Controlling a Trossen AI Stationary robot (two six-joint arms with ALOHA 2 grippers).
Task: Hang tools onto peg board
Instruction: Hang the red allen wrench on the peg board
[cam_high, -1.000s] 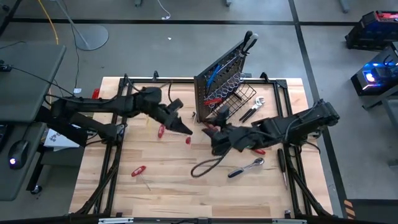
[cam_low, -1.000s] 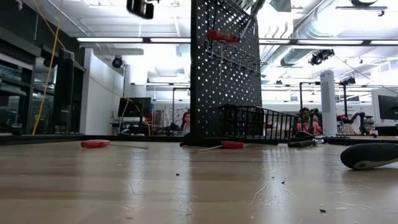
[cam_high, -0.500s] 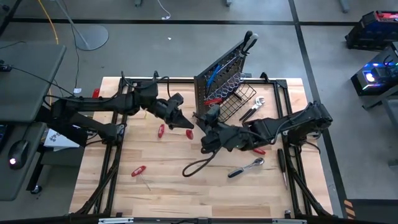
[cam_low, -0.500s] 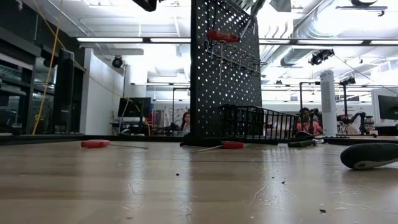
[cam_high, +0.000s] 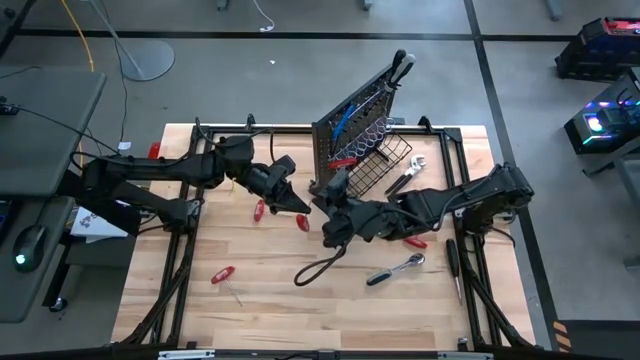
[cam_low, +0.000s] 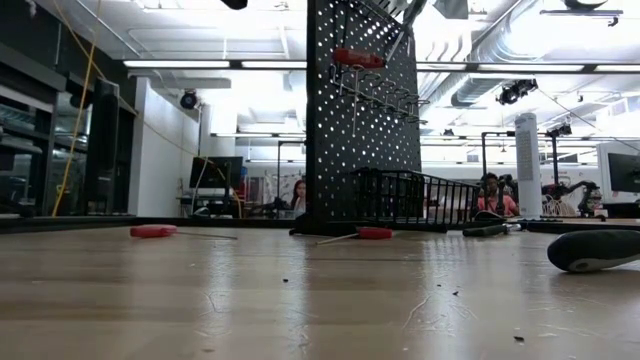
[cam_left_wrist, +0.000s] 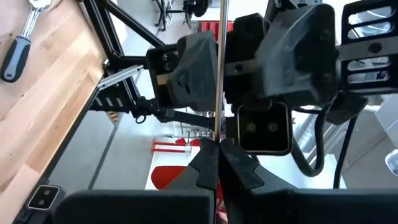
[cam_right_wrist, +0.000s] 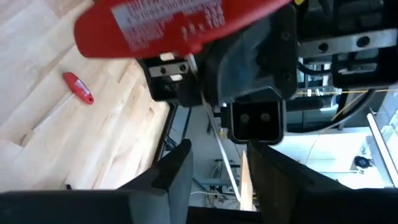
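The black peg board (cam_high: 355, 130) stands upright at the table's far middle, with tools on its hooks and a wire basket (cam_high: 385, 165) at its base. Above the table's middle, my left gripper (cam_left_wrist: 217, 149) is shut on a red-handled screwdriver (cam_high: 303, 222). My right gripper (cam_right_wrist: 217, 155) faces it from the right, open. Its two fingers (cam_right_wrist: 177, 163) stand on either side of the screwdriver's thin shaft (cam_left_wrist: 219, 56), with a gap showing. Both grippers are above what the low view shows. My left gripper pinches the screwdriver's bare metal shaft (cam_left_wrist: 217, 132) between its two fingertips, close to the red handle (cam_left_wrist: 166, 178). The fingers come level from the table's left and lie across the shaft. The screwdriver is lifted clear of the table.
Loose tools lie on the table: red-handled screwdrivers (cam_high: 259, 210) (cam_high: 222, 273) (cam_high: 415, 241), a chrome ratchet (cam_high: 395, 268), a wrench (cam_high: 405, 178) and a black-handled screwdriver (cam_high: 452, 262). A dark cable loop (cam_high: 320, 265) hangs below the right arm onto the boards.
My right gripper has moved toward the table's left and far side, up to my left gripper and the screwdriver, and it has rolled. The cable loop under it has slid left with it. My left gripper has rolled in place with the screwdriver.
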